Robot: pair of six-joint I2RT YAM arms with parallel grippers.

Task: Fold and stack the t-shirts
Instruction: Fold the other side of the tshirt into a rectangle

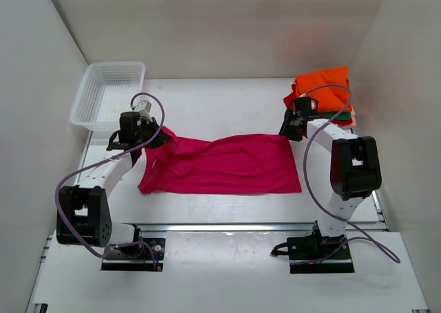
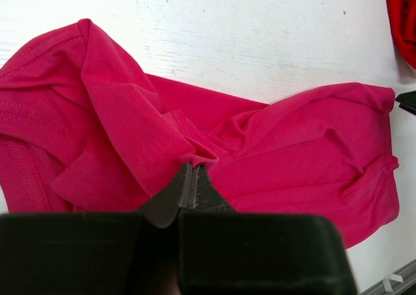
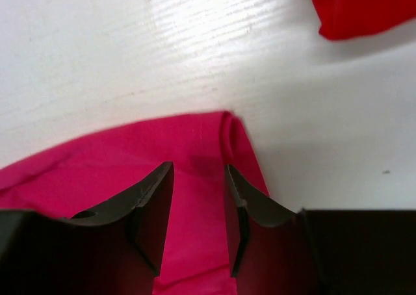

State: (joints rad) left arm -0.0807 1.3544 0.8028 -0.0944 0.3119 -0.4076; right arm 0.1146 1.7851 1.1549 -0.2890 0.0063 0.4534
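The white mesh basket (image 1: 109,96) sits at the far left corner of your desk (image 1: 227,106). Just right of it, your left hand (image 1: 146,135) is clamped tight on a raised fold of the magenta t-shirt (image 1: 227,165), near the shirt's left end. In the left wrist view the fingertips (image 2: 177,194) meet, with the cloth pinched between them and drawn up into a small peak. The shirt lies spread across the middle of the desk, running left to right, rumpled on the left and flatter toward the right. Your right hand (image 1: 292,127) is over the shirt's far right corner, jaws a narrow way apart. The right wrist view shows the cloth lying flat below the gap, with neither finger (image 3: 153,197) gripping it. At the far right corner sits the stack of folded t-shirts (image 1: 324,85), orange on top.
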